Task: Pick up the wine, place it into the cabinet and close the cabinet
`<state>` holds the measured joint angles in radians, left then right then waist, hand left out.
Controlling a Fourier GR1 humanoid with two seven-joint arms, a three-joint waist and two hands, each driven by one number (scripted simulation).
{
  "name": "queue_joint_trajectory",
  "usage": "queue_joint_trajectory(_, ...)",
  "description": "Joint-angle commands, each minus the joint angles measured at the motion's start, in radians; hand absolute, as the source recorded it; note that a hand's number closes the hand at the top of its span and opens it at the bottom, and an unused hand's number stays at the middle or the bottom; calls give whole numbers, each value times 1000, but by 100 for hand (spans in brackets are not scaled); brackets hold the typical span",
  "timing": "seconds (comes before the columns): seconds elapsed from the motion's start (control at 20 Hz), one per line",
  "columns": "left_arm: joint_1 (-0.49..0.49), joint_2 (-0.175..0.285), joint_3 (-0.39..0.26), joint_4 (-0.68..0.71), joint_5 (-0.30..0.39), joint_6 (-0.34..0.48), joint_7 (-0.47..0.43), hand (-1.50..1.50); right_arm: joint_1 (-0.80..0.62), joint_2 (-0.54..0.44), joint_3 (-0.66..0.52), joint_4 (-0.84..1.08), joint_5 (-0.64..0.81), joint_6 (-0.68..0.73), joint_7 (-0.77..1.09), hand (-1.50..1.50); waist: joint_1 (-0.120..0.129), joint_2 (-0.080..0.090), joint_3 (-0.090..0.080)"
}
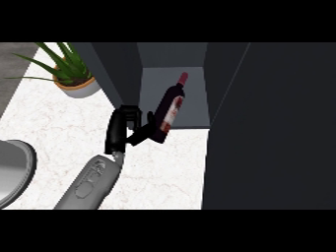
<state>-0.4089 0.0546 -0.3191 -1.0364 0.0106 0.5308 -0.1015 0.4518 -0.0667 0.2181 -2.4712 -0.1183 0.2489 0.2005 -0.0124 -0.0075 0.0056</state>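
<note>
A dark red wine bottle [171, 107] with a pale label leans with its neck up and to the right, in front of the open cabinet [188, 59]. Its base is at the front edge of the grey cabinet floor [192, 96]. My left hand [119, 132] sits just left of the bottle's lower part, with its fingers curled and touching the bottle near the base. The grey forearm [90, 182] comes in from the lower left. A wide dark cabinet door [280, 128] fills the right side. My right hand does not show.
A potted green plant [72, 78] stands on the white marble counter [54, 123] at the back left, beside the cabinet's dark left wall [116, 69]. A grey rounded rim [14, 172] shows at the left edge.
</note>
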Motion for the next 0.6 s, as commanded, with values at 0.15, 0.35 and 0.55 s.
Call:
queue_joint_trajectory(0.15, -227, -52, -46, 165, -73, 46, 85, 150, 6, -16, -36, -79, -125, 17, 39, -150, -42, 16, -5)
queue_joint_trajectory(0.35, -232, -49, -39, 215, -84, 55, 89, 150, 14, -10, 0, -84, -107, 28, 37, -150, -56, 19, -6)
queue_joint_trajectory(0.55, -235, -51, -53, 249, -96, 105, 91, 150, -19, 13, 12, -46, -92, 13, 40, -150, -60, 25, -7)
